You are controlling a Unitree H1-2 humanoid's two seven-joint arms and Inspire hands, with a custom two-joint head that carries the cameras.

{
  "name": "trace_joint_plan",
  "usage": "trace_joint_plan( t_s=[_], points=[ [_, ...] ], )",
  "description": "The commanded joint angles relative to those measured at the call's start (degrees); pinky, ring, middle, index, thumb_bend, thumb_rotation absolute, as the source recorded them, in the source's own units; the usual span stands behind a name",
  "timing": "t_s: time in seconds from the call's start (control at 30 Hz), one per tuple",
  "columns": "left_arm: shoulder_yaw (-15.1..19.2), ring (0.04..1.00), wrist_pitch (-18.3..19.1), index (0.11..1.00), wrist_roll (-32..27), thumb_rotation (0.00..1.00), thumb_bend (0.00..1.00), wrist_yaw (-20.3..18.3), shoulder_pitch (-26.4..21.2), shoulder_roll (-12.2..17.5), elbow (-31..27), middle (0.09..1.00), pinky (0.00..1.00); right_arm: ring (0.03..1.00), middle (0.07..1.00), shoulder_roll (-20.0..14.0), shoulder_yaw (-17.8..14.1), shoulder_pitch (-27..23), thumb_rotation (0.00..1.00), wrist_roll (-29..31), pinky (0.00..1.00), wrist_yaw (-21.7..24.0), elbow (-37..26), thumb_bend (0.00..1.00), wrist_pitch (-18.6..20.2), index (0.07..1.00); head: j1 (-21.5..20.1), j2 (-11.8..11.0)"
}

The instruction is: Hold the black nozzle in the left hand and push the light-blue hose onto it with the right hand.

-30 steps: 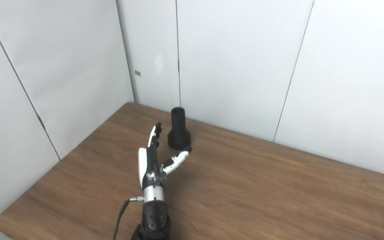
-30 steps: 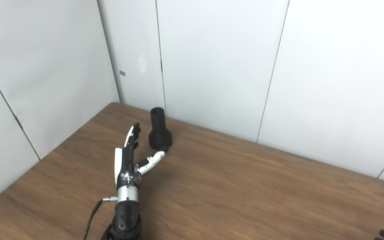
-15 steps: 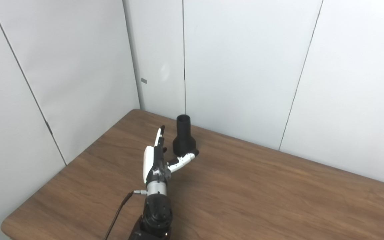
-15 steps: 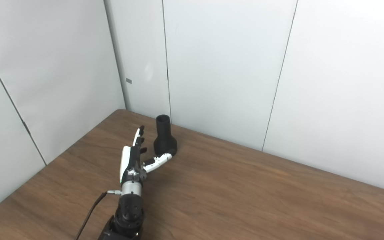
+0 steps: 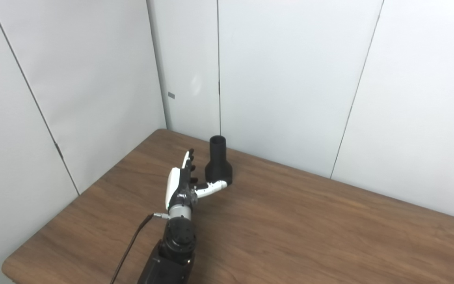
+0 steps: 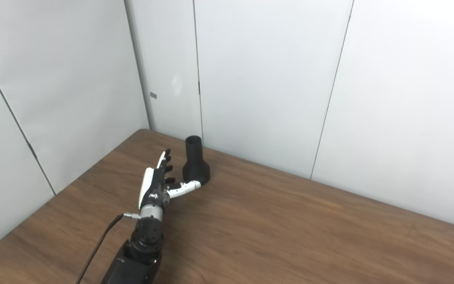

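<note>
Black flared nozzle [image 5: 218, 162] upright on wood-grain table [image 5: 309, 228]; left hand [image 5: 181, 185] fingers apart, empty.

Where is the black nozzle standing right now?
The black nozzle stands upright, wide end down, near the far left corner of the table, close to the wall panels. The open left hand is just in front of it, thumb beside its base.

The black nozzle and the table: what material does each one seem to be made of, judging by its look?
The nozzle looks like matte black plastic, perhaps hard rubber: an even dull surface with no shine or reflection. The table has a brown top with long wood grain lines and a soft sheen; it may be real wood or a wood-pattern laminate, the pictures cannot settle which.
</note>
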Motion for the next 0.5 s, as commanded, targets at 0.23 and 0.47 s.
trace_joint_plan(
  t_s=[0.23,0.47],
  points=[
    [-3.4,0.947,3.1,1.000,3.3,0.25,1.00,-1.8,-3.4,4.9,4.6,0.997,0.85,0.566,0.598,-0.5,-0.4,0.5,0.45,-0.2,0.44,-0.2,0.5,0.50,-0.6,0.544,-0.4,0.0],
    [-6.7,0.938,6.3,1.000,4.4,0.27,1.00,-6.5,-4.9,8.1,8.1,0.997,0.80,0.549,0.583,-0.5,-0.2,0.7,0.47,-0.4,0.42,-0.2,0.1,0.59,-0.4,0.531,-0.6,0.1]
  ],
)
